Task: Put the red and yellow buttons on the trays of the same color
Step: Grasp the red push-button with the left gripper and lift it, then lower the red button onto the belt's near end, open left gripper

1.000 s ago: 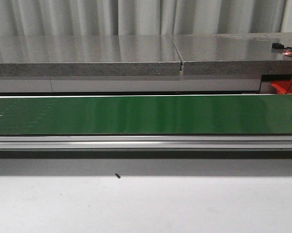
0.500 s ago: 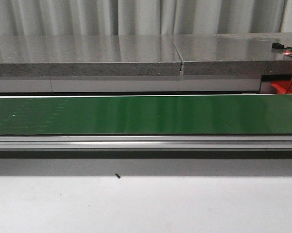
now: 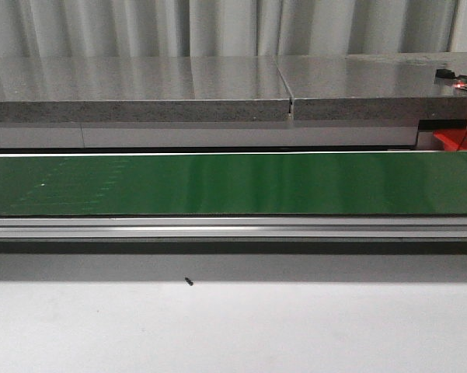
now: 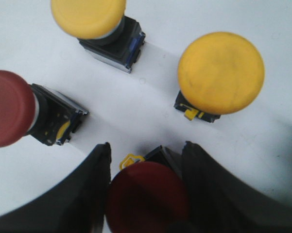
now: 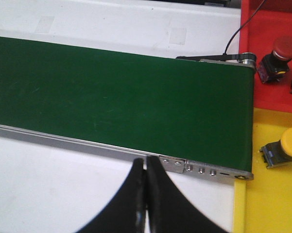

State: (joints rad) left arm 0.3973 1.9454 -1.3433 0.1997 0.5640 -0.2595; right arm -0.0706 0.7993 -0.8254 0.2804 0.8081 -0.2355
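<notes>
At least seven buttons show in all — four under the left wrist camera, at least three under the right. In the left wrist view the left hand (image 4: 146, 194) is closed on a red button (image 4: 146, 198) on the white counter (image 4: 136, 97), its two dark fingers flanking it. Around that red button lie three more: a second red button (image 4: 9, 115) on its side, a yellow button (image 4: 220, 73) just beyond one finger, and another yellow button (image 4: 90, 17) farthest from it. All four sit apart from each other, with bare white surface between them.

In the right wrist view the right hand (image 5: 146, 194) is pressed closed, fingertips together with nothing between them, over the aluminium rail at the near edge of the green conveyor belt (image 5: 121, 97). At the belt's end a red tray (image 5: 267, 53) carries one red button (image 5: 279, 56) and part of a second button at the picture's edge, and beside it a yellow tray (image 5: 262, 194) carries one yellow button (image 5: 284, 148). A black cable (image 5: 238, 31) runs over the red tray's edge.

The front view shows the belt's full bare length, a grey stone slab (image 3: 217, 81) behind it, and open counter in front — no writing is readable anywhere.
</notes>
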